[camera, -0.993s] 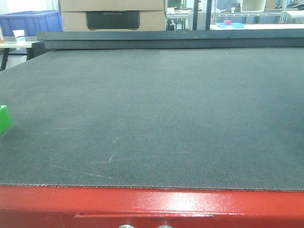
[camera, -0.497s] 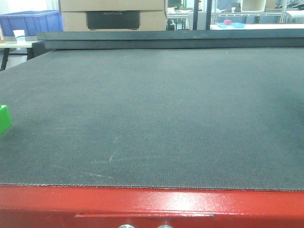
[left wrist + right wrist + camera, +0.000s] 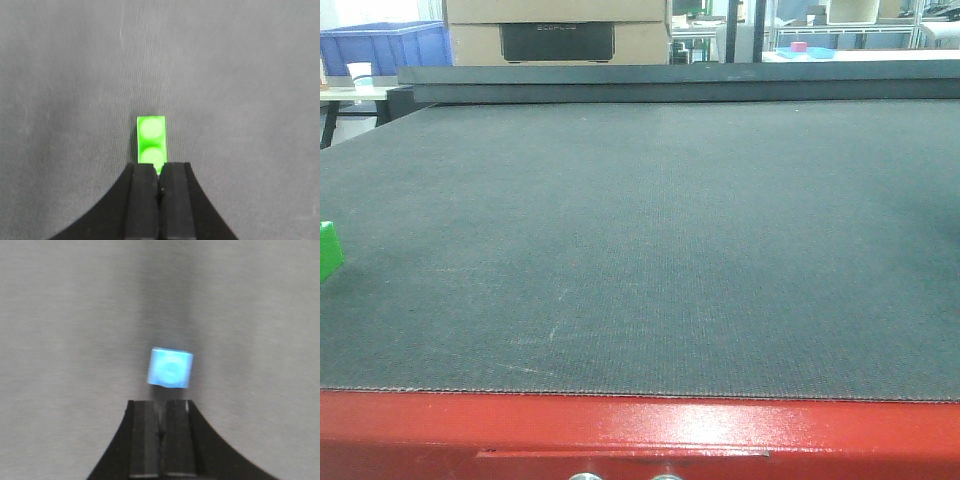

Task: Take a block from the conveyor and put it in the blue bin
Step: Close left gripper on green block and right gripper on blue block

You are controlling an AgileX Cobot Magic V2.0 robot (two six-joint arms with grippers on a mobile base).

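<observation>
A very wide, dark grey, finely textured conveyor belt [image 3: 650, 230] fills the front view. It runs on a red painted metal frame [image 3: 640, 430], whose front rail crosses the bottom. A few pale scratches [image 3: 552, 332] mark the weave near the front edge. A small bright green plastic block [image 3: 328, 250] lies on the belt at the far left, partly cut off by the picture's edge. From the left wrist view it is oblong, with two round studs on top. In the right wrist view a small pale blue block [image 3: 170, 368] with one round stud, blurred, sits on similar grey textured surface.
</observation>
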